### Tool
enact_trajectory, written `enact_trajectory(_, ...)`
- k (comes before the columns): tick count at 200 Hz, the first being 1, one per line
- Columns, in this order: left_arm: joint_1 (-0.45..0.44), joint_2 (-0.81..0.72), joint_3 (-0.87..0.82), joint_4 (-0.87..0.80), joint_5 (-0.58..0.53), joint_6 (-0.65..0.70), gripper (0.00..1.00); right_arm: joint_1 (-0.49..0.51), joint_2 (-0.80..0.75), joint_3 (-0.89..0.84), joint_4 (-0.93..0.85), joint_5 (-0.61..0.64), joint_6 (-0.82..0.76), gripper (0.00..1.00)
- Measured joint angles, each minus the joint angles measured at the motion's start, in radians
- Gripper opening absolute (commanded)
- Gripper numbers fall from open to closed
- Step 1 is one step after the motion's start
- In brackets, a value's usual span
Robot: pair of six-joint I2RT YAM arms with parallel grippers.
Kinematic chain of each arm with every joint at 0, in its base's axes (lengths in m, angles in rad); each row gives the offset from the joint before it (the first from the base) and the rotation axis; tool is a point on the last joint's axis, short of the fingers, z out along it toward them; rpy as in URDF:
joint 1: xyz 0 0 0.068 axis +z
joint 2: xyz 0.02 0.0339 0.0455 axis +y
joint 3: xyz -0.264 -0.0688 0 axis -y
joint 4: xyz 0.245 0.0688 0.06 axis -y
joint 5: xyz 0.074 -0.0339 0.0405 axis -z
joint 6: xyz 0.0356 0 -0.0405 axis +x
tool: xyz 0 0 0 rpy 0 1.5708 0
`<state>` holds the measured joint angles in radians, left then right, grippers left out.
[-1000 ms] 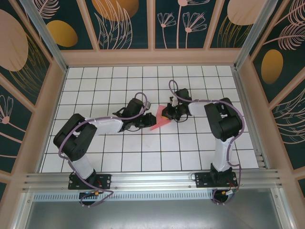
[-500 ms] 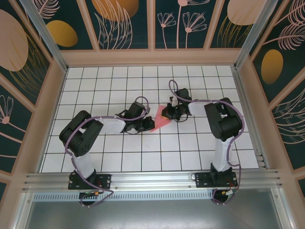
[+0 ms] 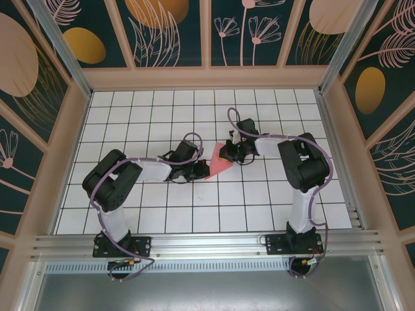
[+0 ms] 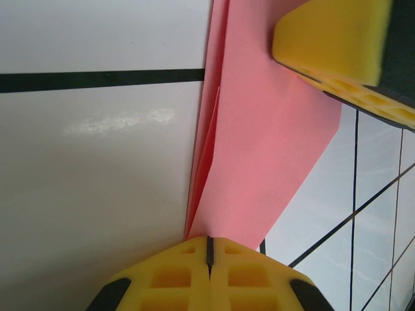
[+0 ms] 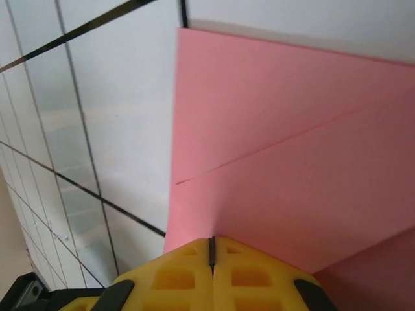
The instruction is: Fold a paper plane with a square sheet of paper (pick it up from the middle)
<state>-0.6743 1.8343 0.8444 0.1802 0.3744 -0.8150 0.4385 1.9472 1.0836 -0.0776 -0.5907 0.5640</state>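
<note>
At table centre: the paper (image 3: pixel 218 164), salmon-pink and folded into a small triangular shape, sits on the white table (image 3: pixel 259 207) between the 2 grippers.

Paper, top view: it spans nearly 2 tiles of the black grid, with 1 gripper at each end.

Paper, left wrist view: a long pink strip runs from 6 o'clock up toward 12 o'clock. Along its 9 o'clock edge, several stacked layers show as thin offset folds.

Paper, right wrist view: a broad pink sheet fills the 3 o'clock half of the frame. The straight edge of a flap crosses it, rising from 9 o'clock toward 2 o'clock, and another layer shows at 5 o'clock.

Left gripper (image 3: pixel 202 170): at the paper's 8 o'clock end. Its yellow fingertips (image 4: pixel 175 275) are pressed together to a thin seam, clamped on the paper that comes out from between them.

Right gripper (image 3: pixel 227 154): at the paper's 1 o'clock end. Its yellow fingertips (image 5: pixel 249 275) are likewise squeezed to a seam, pressing down on top of the paper. In the left wrist view, 1 of its fingers (image 4: pixel 331 39) lies over the far end of the strip at 1 o'clock.

Arms: both reach inward from the near edge, the left from 7 o'clock and the right from 5 o'clock.

Surroundings: dark teal wall panels (image 3: pixel 168 32) with leaf and flower prints enclose the table.
</note>
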Motion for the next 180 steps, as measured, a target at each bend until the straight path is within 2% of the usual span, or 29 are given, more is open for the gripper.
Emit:
enact_trajectory(36,0.0,0.0,-0.002,0.002,-0.003,-0.01,0.0,0.059,-0.064,-0.029,0.024,-0.002,-0.008,0.01)
enact_trajectory(77,-0.001,0.0,-0.002,0.003,-0.008,-0.018,0.0,0.114,-0.069,-0.099,0.042,-0.002,-0.002,0.01)
enact_trajectory(180,-0.001,0.0,-0.004,0.003,-0.009,-0.029,0.0,0.105,-0.04,-0.108,0.053,-0.021,-0.008,0.0)
